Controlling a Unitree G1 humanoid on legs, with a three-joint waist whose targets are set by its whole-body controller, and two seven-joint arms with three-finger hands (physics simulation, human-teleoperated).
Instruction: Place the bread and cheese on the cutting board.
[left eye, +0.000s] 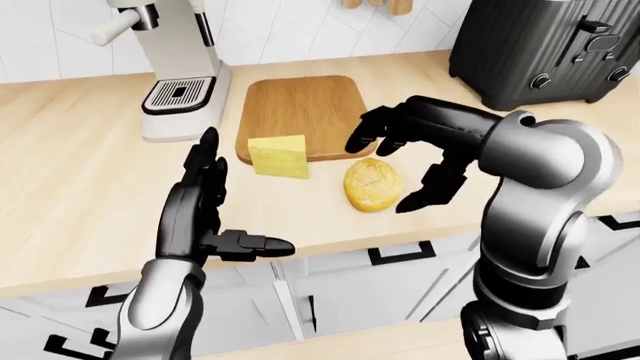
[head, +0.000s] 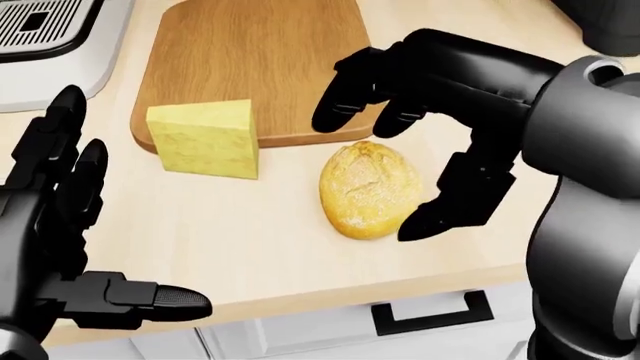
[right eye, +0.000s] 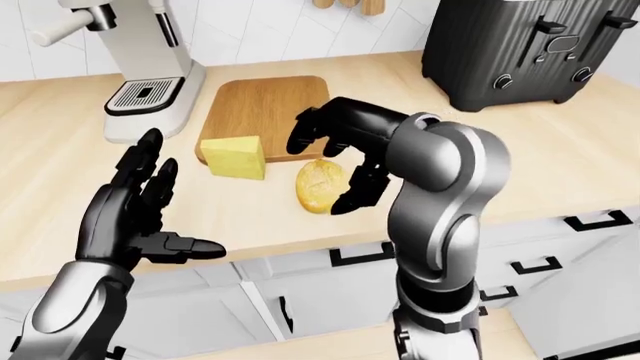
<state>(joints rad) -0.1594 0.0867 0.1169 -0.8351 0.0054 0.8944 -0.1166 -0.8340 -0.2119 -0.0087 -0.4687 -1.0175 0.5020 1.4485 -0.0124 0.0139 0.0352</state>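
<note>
Reaching for the round golden-brown bread roll (head: 370, 190), the black five-fingered right hand (head: 420, 142) arches over it with fingers spread wide: two fingers hang above the roll's upper edge and the thumb (head: 445, 210) stands just beside its right flank in the head view, with no closure yet. The roll lies on the pale wooden countertop (head: 250, 247), just below the lower edge of the rounded brown wooden cutting board (head: 250, 60). The pale yellow cheese wedge (head: 200, 138) sits at the board's lower left corner, overlapping its edge and resting partly on the counter. The black left hand (head: 50, 225) is held open near the counter's near edge, well apart from both foods. Judged step: grasping the bread. The next move would call for lowering the hand, closing the fingers round the roll, then lifting it onto the bare board; the cheese remains to be seated fully.
</note>
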